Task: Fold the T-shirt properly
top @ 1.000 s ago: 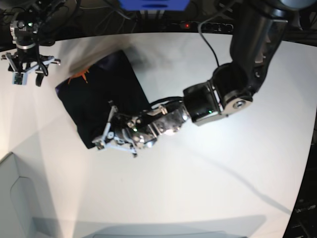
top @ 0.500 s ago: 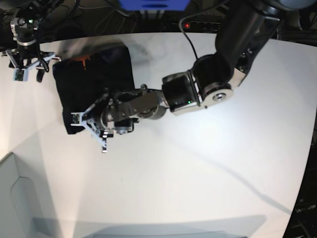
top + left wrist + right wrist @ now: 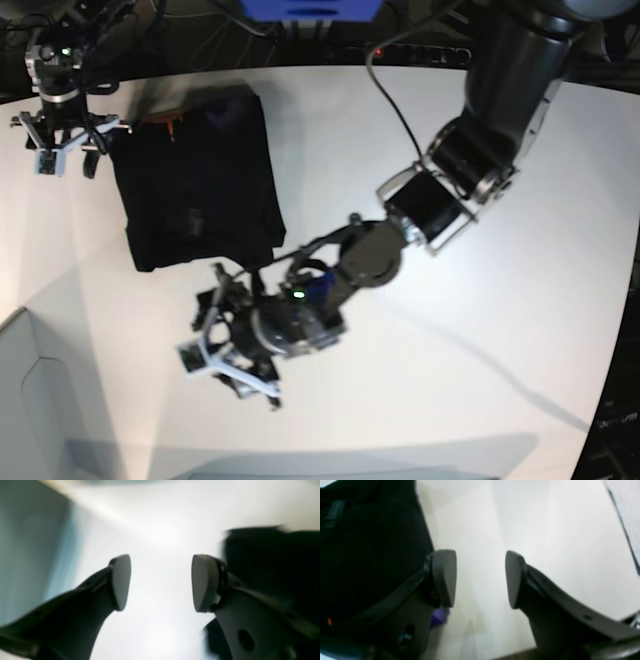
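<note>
Fingers of the left gripper (image 3: 228, 352) and right gripper (image 3: 62, 150) stand apart, holding nothing. T-shirt (image 3: 195, 185) lies folded into a compact rectangle on the white table (image 3: 480, 330); the folding looks almost complete.

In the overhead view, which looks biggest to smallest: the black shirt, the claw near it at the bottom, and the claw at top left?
1. T-shirt
2. left gripper
3. right gripper
</note>
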Robot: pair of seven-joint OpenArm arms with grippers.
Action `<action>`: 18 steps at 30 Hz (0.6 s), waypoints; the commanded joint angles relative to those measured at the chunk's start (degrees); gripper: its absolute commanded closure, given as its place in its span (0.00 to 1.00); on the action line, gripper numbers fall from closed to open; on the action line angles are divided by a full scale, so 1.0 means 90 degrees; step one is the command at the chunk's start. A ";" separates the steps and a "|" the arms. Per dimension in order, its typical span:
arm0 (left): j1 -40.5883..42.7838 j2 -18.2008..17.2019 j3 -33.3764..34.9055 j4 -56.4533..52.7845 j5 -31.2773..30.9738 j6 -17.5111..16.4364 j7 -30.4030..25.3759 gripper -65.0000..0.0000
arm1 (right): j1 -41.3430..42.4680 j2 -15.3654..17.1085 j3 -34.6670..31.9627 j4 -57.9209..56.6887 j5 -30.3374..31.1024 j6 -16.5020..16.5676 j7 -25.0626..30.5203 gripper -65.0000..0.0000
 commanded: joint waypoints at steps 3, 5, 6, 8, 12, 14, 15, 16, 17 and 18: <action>0.0786 -0.0826 -0.1261 0.1166 0.0024 0.0037 0.0417 0.44 | -0.0052 0.0045 -0.0388 0.0106 0.0089 0.0023 0.0138 0.64; 0.1538 -0.1246 -0.2120 0.1732 0.0014 0.0037 0.0583 0.44 | -0.0130 0.0045 -0.0671 0.0087 0.0089 0.0023 0.0138 0.75; 0.1988 -0.1451 -0.2628 0.2025 0.0024 0.0037 0.0613 0.44 | -0.0218 0.0045 -0.0828 0.0087 0.0089 0.0023 0.0138 0.82; 0.2906 -0.1754 -0.3576 0.2406 -0.0025 0.0037 0.0623 0.44 | -0.0335 0.0045 -0.1121 0.0087 0.0089 0.0023 0.0148 0.93; 0.4430 -0.1890 -0.5383 0.2768 -0.0025 0.0018 0.0623 0.44 | -0.0442 0.0045 -0.1375 0.0067 0.0089 0.0023 0.0177 1.00; 0.4908 -0.1861 -0.6086 0.2807 -0.0025 -0.0002 0.0623 0.44 | -0.0462 0.0045 -0.1365 0.0008 0.0089 0.0023 0.0177 1.00; 0.5084 -0.1851 -0.6350 0.2797 -0.0035 -0.0002 0.0623 0.44 | -0.0462 0.0045 -0.1345 -0.0079 0.0089 0.0023 0.0187 1.00; 0.5221 -0.1851 -0.6506 0.2787 -0.0035 -0.0002 0.0623 0.44 | -0.0462 0.0045 -0.1345 -0.0177 0.0089 0.0023 0.0196 1.00; 0.5319 -0.1851 -0.6594 0.2777 -0.0035 -0.0002 0.0623 0.44 | -0.0462 0.0045 -0.1345 -0.0265 0.0089 0.0023 0.0196 1.00; 0.5416 -0.1851 -0.6672 0.2777 -0.0035 -0.0002 0.0623 0.44 | -0.0462 0.0045 -0.1345 -0.0373 0.0089 0.0023 0.0196 1.00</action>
